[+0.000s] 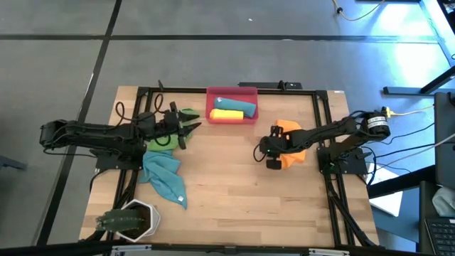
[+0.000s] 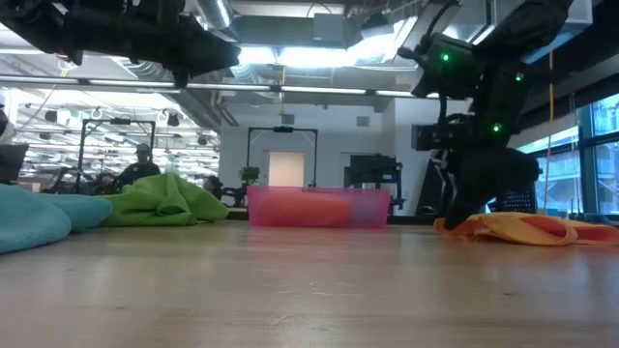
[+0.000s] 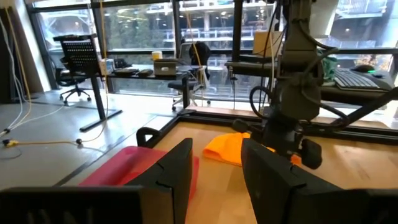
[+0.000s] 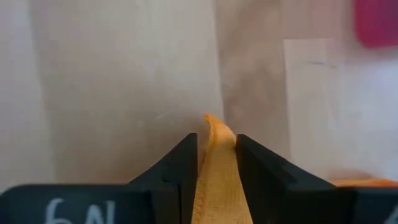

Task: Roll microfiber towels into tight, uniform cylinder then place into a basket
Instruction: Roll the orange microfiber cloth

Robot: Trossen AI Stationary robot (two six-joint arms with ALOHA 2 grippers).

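Right of the basket (image 1: pixel 232 105), we find the right gripper (image 4: pixel 216 155) part open around an edge of the limp, light orange towel (image 1: pixel 293 153), best held at its hem; left gripper (image 3: pixel 214 171) stands apart, empty.

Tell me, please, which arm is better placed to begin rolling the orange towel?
The right arm. Its gripper is already around an edge of the orange towel. The left gripper hangs open and empty above the green towel, across the table.
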